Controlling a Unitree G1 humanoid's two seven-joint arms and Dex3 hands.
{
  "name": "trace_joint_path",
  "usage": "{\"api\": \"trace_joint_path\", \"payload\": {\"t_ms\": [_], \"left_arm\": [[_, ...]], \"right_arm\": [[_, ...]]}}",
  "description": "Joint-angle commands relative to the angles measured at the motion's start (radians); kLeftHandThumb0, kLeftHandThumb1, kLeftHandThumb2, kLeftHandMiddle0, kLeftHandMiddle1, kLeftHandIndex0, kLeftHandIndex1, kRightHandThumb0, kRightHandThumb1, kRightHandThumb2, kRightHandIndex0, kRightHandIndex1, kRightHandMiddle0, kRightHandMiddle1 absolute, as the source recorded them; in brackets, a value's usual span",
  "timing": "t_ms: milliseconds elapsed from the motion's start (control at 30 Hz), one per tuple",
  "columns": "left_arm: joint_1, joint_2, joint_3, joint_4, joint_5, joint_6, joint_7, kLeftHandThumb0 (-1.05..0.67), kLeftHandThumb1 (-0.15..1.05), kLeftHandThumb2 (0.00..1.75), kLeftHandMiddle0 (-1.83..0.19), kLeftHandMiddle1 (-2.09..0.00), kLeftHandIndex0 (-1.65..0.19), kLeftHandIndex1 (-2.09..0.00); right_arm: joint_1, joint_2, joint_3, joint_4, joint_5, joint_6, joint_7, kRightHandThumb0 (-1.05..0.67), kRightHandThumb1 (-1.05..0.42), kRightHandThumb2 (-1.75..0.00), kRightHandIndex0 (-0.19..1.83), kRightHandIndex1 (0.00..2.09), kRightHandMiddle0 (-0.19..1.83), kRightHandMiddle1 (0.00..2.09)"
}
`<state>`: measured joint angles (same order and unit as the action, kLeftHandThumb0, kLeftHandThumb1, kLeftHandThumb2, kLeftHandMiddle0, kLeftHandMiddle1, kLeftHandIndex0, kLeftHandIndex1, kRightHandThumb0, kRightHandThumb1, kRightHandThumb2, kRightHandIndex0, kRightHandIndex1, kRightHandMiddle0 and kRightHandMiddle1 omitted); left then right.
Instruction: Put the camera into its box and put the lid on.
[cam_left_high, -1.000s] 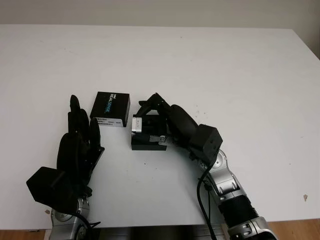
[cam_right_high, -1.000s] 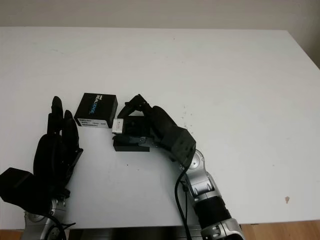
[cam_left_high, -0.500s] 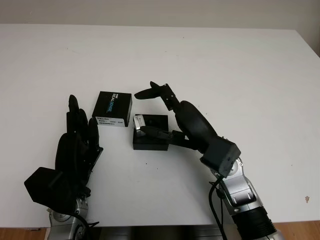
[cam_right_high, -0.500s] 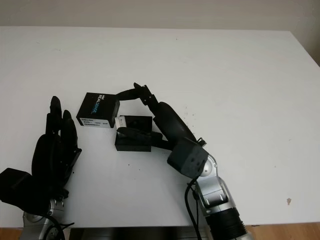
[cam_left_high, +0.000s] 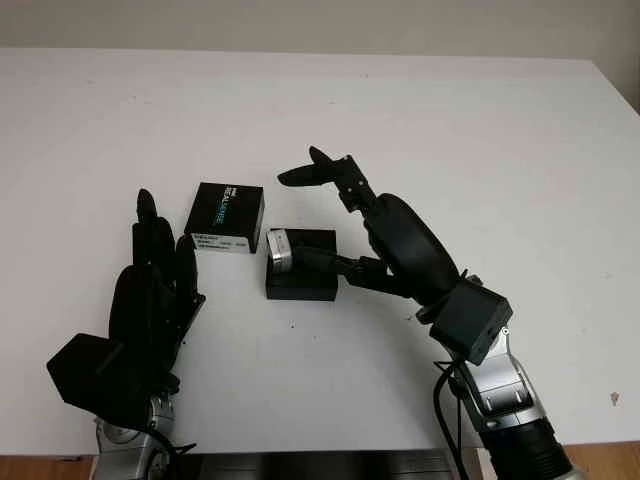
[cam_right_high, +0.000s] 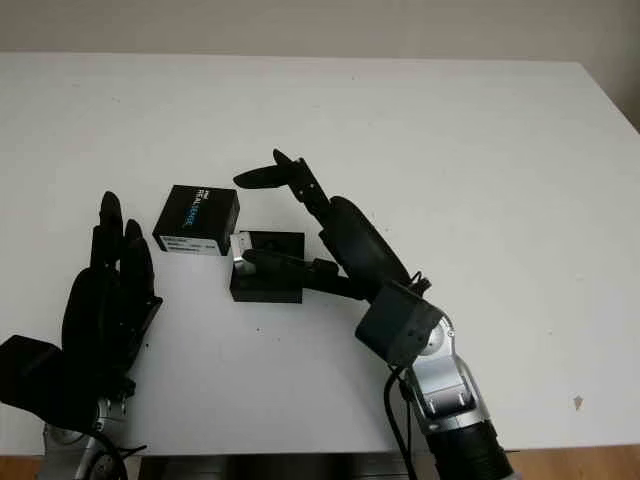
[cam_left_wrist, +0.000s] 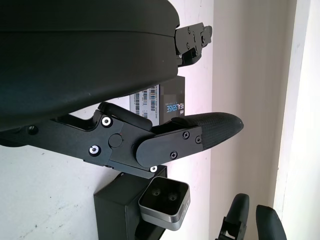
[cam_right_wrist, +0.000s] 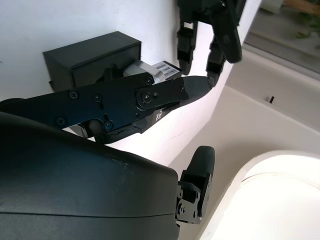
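Note:
The black box (cam_left_high: 303, 275) stands open at the table's middle. The silver camera (cam_left_high: 278, 250) sits at the box's left end, sticking up past the rim; it also shows in the left wrist view as the camera (cam_left_wrist: 164, 201). The black lid (cam_left_high: 228, 217) with printed lettering lies just left of the box. My right hand (cam_left_high: 300, 215) hovers open over the box, with two fingers (cam_left_high: 312, 170) raised above it and the thumb reaching low toward the camera. Down at the front left, apart from the lid, my left hand (cam_left_high: 150, 295) is open.
The white table (cam_left_high: 480, 140) stretches wide to the back and right. Its front edge runs just behind my wrists.
My right hand has let go of the camera, opened, and drawn up and back to the right. The camera stays at the box's left end. The left hand has not moved.

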<state>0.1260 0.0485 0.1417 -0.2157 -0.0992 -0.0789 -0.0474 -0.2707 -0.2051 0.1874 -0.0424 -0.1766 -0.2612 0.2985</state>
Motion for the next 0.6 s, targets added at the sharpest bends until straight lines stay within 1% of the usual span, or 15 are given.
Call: {"api": "trace_joint_path", "payload": {"t_ms": [0,67,133,167,200,267,333,400,467,500,567], "left_arm": [[0.004,0.007,0.003,-0.012,0.001,0.0,0.0,-0.66,1.05,0.64,0.19,-0.03,0.19,-0.03],[0.002,0.008,0.002,-0.008,0.003,-0.004,0.0,-0.66,1.05,0.64,0.19,-0.03,0.19,-0.03],[-0.001,0.007,0.002,-0.004,0.0,-0.006,-0.001,-0.67,1.05,0.64,0.19,-0.03,0.19,-0.03],[-0.002,0.005,0.001,-0.003,0.001,-0.006,0.001,-0.67,1.05,0.64,0.19,-0.03,0.19,-0.03],[-0.004,0.002,0.0,-0.002,0.002,-0.006,0.004,-0.67,1.05,0.64,0.19,-0.03,0.19,-0.03],[-0.007,-0.001,-0.003,0.002,0.004,-0.009,0.008,-0.67,1.05,0.64,0.19,-0.04,0.19,-0.03],[-0.01,-0.002,-0.006,0.008,0.007,-0.013,0.009,-0.67,1.05,0.64,0.19,-0.04,0.19,-0.03],[-0.012,-0.003,-0.009,0.012,0.01,-0.015,0.011,-0.67,1.05,0.64,0.19,-0.03,0.19,-0.03],[-0.015,-0.007,-0.012,0.013,0.014,-0.016,0.016,-0.68,1.05,0.64,0.19,-0.03,0.19,-0.03],[-0.015,-0.008,-0.014,0.014,0.017,-0.016,0.019,-0.68,1.05,0.64,0.19,-0.04,0.19,-0.03],[-0.016,-0.011,-0.017,0.015,0.019,-0.017,0.022,-0.68,1.05,0.64,0.19,-0.04,0.19,-0.03]], "right_arm": [[-0.019,-0.035,0.008,-0.028,-0.082,-0.012,-0.024,-0.59,-1.01,-0.07,-0.06,0.26,-0.17,1.22],[-0.035,-0.058,0.014,-0.045,-0.163,-0.011,-0.045,-0.62,-0.98,-0.05,-0.04,0.27,-0.16,1.21],[-0.059,-0.086,0.022,-0.074,-0.263,-0.008,-0.066,-0.65,-0.93,-0.05,0.0,0.29,-0.1,1.14],[-0.084,-0.116,0.031,-0.106,-0.355,-0.008,-0.074,-0.68,-0.92,-0.05,0.02,0.3,-0.08,1.11],[-0.105,-0.141,0.039,-0.143,-0.432,0.003,-0.068,-0.74,-0.92,-0.05,0.06,0.33,0.01,1.05],[-0.129,-0.164,0.048,-0.193,-0.522,0.023,-0.055,-0.78,-0.91,-0.05,0.09,0.35,0.08,0.98],[-0.158,-0.182,0.061,-0.254,-0.601,0.052,-0.015,-0.81,-0.86,-0.05,0.17,0.38,0.21,0.91],[-0.181,-0.193,0.072,-0.304,-0.658,0.075,0.027,-0.8,-0.84,-0.05,0.2,0.38,0.28,0.85],[-0.197,-0.195,0.082,-0.339,-0.695,0.09,0.059,-0.81,-0.81,-0.05,0.28,0.33,0.43,0.66],[-0.208,-0.196,0.089,-0.355,-0.715,0.1,0.083,-0.8,-0.8,-0.05,0.3,0.31,0.47,0.6],[-0.238,-0.198,0.103,-0.379,-0.747,0.108,0.131,-0.79,-0.79,-0.05,0.32,0.29,0.51,0.57]]}}
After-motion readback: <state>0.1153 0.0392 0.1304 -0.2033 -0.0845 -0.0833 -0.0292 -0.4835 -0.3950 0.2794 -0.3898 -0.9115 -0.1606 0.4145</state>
